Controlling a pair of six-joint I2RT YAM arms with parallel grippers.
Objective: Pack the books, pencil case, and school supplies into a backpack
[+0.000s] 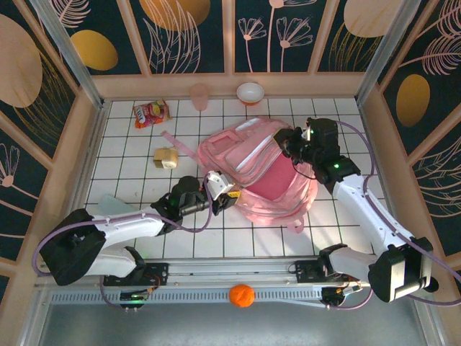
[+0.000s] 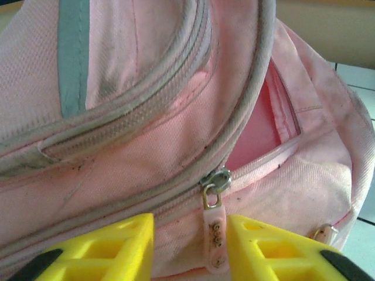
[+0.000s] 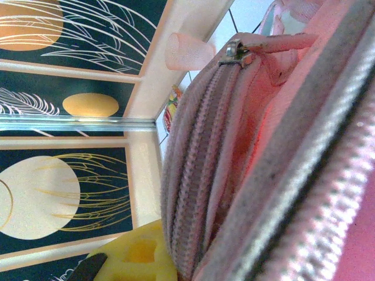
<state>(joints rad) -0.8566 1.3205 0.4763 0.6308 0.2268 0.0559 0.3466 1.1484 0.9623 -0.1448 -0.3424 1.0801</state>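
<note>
Pink nylon marks the backpack (image 1: 248, 148), which is laid at the centre of the surface (image 1: 122, 180) with a darker pink opening shown toward its 5 o'clock side. The left fingers (image 2: 117, 249) are set at the bag's 8 o'clock edge and are parted, not yet closed. The zip pull (image 2: 214, 234) is seen between them, nearly against the right-hand one and clear of the other. Its long axis is run from 12 to 6 o'clock in the left wrist view, straight down the gap, so a plain squeeze is judged enough to pinch it. The right fingers (image 3: 137, 257) are placed at the bag's 2 o'clock edge and are closed, apparently on the zip rim, though the contact itself is cut off. A tan block (image 1: 166, 158) is left at 10 o'clock of the bag. The pocket is seen to be partly unzipped.
</note>
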